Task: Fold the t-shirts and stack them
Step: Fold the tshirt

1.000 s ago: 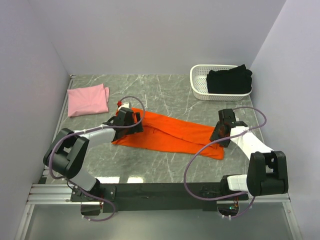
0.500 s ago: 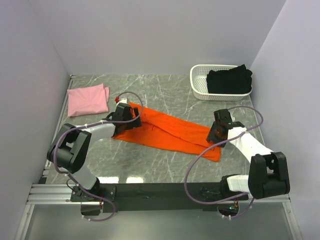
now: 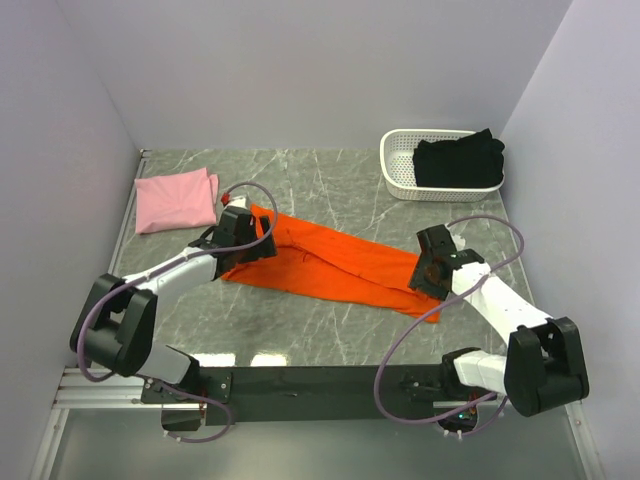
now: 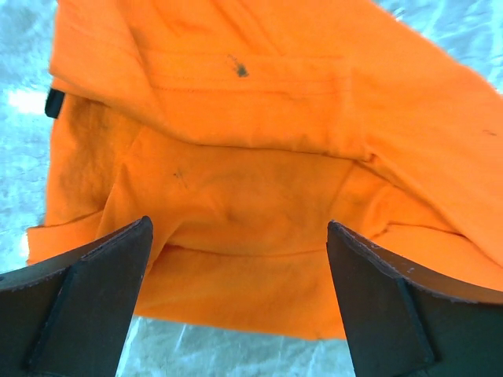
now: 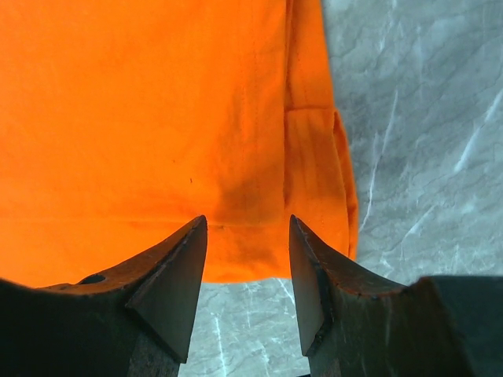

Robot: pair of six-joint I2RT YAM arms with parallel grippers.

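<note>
The orange t-shirt (image 3: 340, 265) lies as a long folded strip slanting across the middle of the table. My left gripper (image 3: 240, 238) hovers over its left end, jaws wide open, with orange cloth (image 4: 236, 204) and its near edge between the fingers (image 4: 94, 290). My right gripper (image 3: 428, 270) is at the strip's right end, open, its fingertips (image 5: 185, 251) just past the shirt's hem (image 5: 236, 259), over the cloth. A folded pink t-shirt (image 3: 177, 200) rests at the back left. The black t-shirt (image 3: 458, 160) is bunched in the basket.
The white slotted basket (image 3: 398, 172) stands at the back right against the wall. Walls close in the table on the left, back and right. Purple cables loop off both arms above the marble tabletop (image 3: 330, 190).
The left gripper slid a little up and left toward the shirt's left end. The right gripper shifted left and nearer, onto the shirt's right end. Both stayed open; the shirt lies as before.
</note>
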